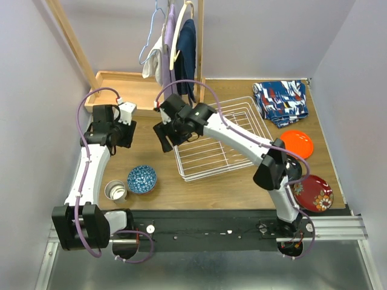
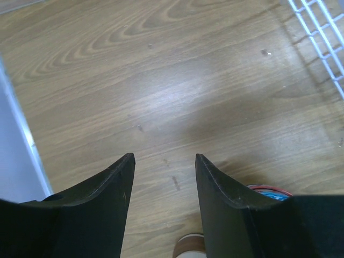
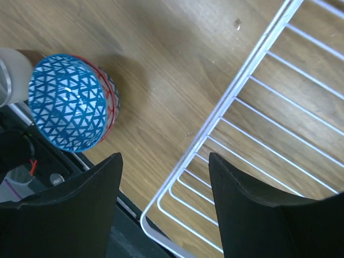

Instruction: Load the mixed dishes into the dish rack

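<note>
The white wire dish rack (image 1: 208, 177) stands mid-table, with no dishes in it; its near-left corner shows in the right wrist view (image 3: 234, 92). A small blue-patterned bowl (image 1: 142, 179) and a tan cup (image 1: 115, 191) sit side by side at the front left. An orange plate (image 1: 297, 144) and a dark red plate (image 1: 313, 193) lie right of the rack. My left gripper (image 1: 115, 144) is open and empty above bare table (image 2: 164, 157). My right gripper (image 1: 164, 144) is open and empty over the rack's left edge (image 3: 164, 156), with the bowl (image 3: 72, 102) to its left. A black plate shows partly under my right arm, and a red-rimmed bowl under the blue one.
A blue-red patterned cloth (image 1: 280, 101) lies at the back right. A shallow wooden tray (image 1: 118, 87) sits at the back left. Clothes on hangers (image 1: 172, 48) hang from a wooden frame above the back. Grey walls close in both sides.
</note>
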Tool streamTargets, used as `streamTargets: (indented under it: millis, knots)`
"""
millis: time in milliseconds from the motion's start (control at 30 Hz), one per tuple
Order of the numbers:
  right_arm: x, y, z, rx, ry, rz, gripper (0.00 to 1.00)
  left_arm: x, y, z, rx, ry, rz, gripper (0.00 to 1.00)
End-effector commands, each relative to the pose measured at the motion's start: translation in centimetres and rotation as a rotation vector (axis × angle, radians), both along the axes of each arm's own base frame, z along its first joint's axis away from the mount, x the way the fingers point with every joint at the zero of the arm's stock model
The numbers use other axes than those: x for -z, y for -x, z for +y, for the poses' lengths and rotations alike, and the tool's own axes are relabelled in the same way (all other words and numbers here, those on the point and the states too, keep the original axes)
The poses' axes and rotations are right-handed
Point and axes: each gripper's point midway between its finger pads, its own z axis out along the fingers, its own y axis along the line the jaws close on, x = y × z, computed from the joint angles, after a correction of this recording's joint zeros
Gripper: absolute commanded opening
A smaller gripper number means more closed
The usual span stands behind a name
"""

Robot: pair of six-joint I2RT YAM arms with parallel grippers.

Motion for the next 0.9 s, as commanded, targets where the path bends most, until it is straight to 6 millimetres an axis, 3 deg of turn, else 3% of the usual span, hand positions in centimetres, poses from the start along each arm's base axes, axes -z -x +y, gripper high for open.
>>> streamTargets:
  millis: [0,67,233,333,367,433,533,567,633,667,767,867]
  knots:
    - [2.3,-1.2,1.0,0.102,0.038,0.002,0.73,-2.4,0.7,1.3,-0.047,0.001,-0.057,0.58]
    - [4.0,-1.7,1.0,0.126,0.085,-0.014,0.71,-2.7,1.0,1.2,-0.037,-0.005,-0.054,0.58]
    - [5.2,-1.2,1.6,0.124,0.127,-0.047,0.63,-3.1,1.7,0.8,-0.020,0.010,-0.065,0.58]
    - [6.1,-0.6,1.2,0.117,0.166,-0.051,0.52,-3.2,1.9,0.3,-0.005,0.030,-0.069,0.58]
    - [5.8,-0.4,1.0,0.117,0.168,-0.057,0.43,-3.2,2.0,0.2,0.000,0.036,-0.069,0.58]
    - [5.6,0.1,0.6,0.112,0.181,-0.066,0.36,-3.4,2.2,0.0,0.015,0.041,-0.076,0.58]
    - [4.8,1.2,-0.9,0.089,0.201,-0.064,0.29,-3.4,2.3,-0.3,0.036,0.042,-0.083,0.58]
    - [5.8,1.8,-2.1,0.074,0.244,-0.049,0.25,-3.5,2.4,-0.3,0.039,0.041,-0.085,0.58]
    - [4.7,2.7,-3.3,0.051,0.239,-0.051,0.20,-3.6,2.3,-0.4,0.046,0.043,-0.090,0.58]
    - [5.7,3.5,-4.5,0.016,0.281,-0.034,0.15,-3.6,2.4,-0.5,0.050,0.045,-0.090,0.58]
    - [4.5,4.6,-5.8,-0.065,0.277,-0.046,0.03,-3.7,2.3,-0.9,0.067,0.060,-0.092,0.58]
    - [4.4,5.3,-7.1,-0.127,0.298,-0.055,0.01,-3.9,2.5,-1.3,0.081,0.079,-0.092,0.58]
